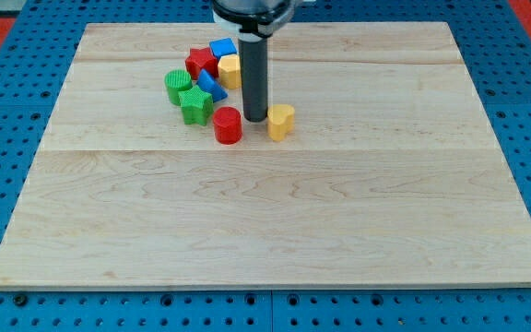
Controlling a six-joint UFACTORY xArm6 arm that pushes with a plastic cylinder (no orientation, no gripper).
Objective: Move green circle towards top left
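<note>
The green circle (177, 86) lies on the wooden board (275, 221) at the left end of a cluster of blocks in the view's upper left. A green star-shaped block (195, 105) touches it on its lower right. My tip (254, 120) stands to the right of the cluster, between a red cylinder (228, 125) and a yellow heart-shaped block (281, 121). The tip is well to the right of the green circle and does not touch it.
A red block (200, 63), a blue block (222, 48), a second blue block (211, 85) and a yellow block (230, 70) crowd the cluster's top and right. A blue pegboard (7, 92) surrounds the board.
</note>
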